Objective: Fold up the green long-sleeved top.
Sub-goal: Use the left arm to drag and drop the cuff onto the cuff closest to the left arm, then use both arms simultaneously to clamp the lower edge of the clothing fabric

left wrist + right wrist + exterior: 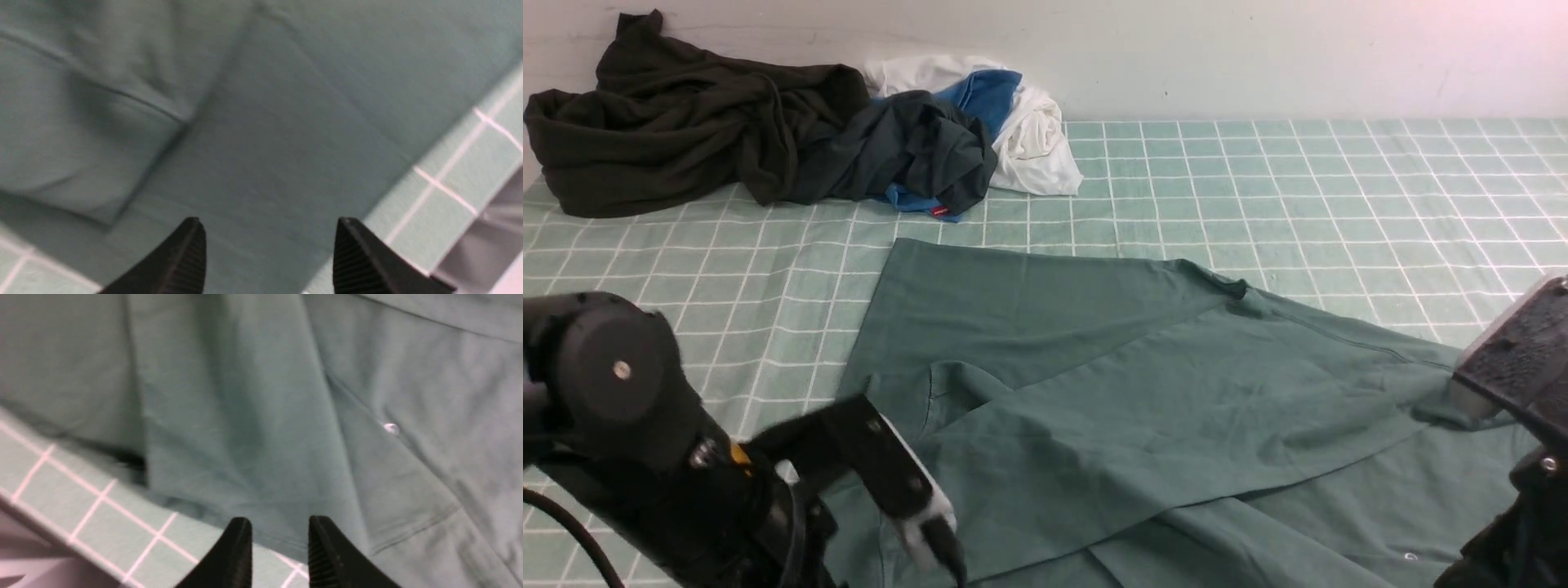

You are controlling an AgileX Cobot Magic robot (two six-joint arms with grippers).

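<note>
The green long-sleeved top (1111,384) lies spread on the checked sheet, with one broad flap folded diagonally across its body. My left gripper (935,543) hovers low over the top's near left part. In the left wrist view its fingers (267,224) stand wide apart, with only flat green cloth (286,122) beyond them. My right arm (1515,359) is at the top's right edge. In the right wrist view that gripper (280,522) is open with a narrower gap, empty, just over the cloth's hem (245,416) and the sheet.
A heap of other clothes lies at the back left: a very dark olive-black garment (686,122), a dark navy one (915,147) and white and blue pieces (1029,122). The light green checked sheet (1339,180) runs back to the wall. The bed's edge (41,555) is near my right gripper.
</note>
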